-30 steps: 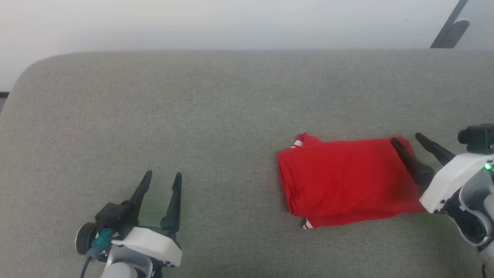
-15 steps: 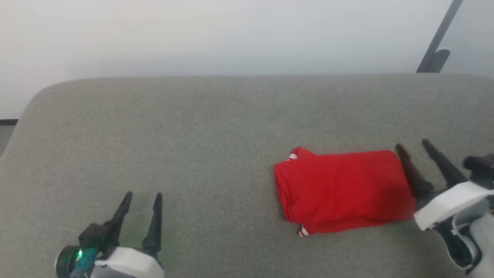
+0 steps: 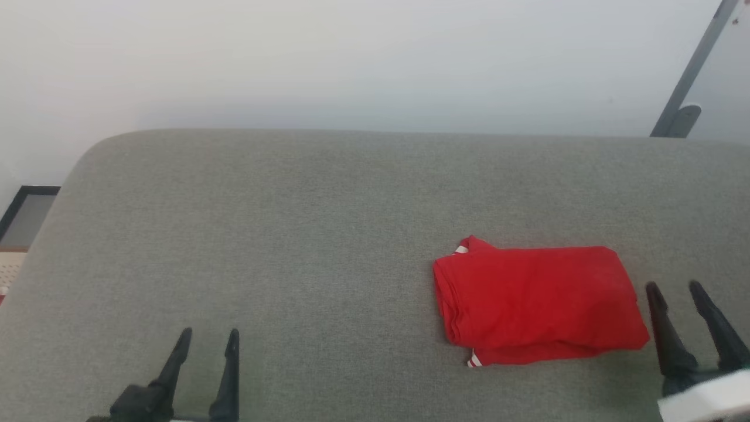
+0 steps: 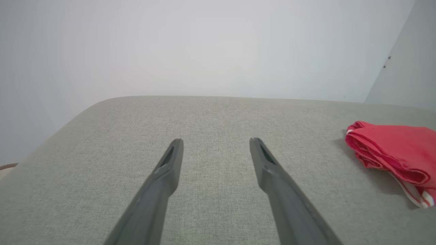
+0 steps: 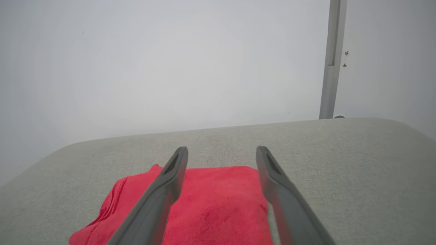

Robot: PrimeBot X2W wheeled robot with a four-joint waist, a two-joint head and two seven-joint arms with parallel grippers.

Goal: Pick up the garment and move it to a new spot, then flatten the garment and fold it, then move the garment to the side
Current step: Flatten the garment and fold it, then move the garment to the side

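Your garment lies folded on the right side of the grey cushion. The left gripper and right gripper have their jaws spread, holding nothing. Bump it with the right one, just beside it, and the fold could come undone.

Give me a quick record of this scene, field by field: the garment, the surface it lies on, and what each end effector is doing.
garment: red, folded into a compact rectangle, white-striped trim peeking out at two left corners
surface: grey fabric surface
garment position: on the robot's right part of the surface, lying free
left end effector: open, empty, over bare fabric
right end effector: open, empty, just off the garment's right edge
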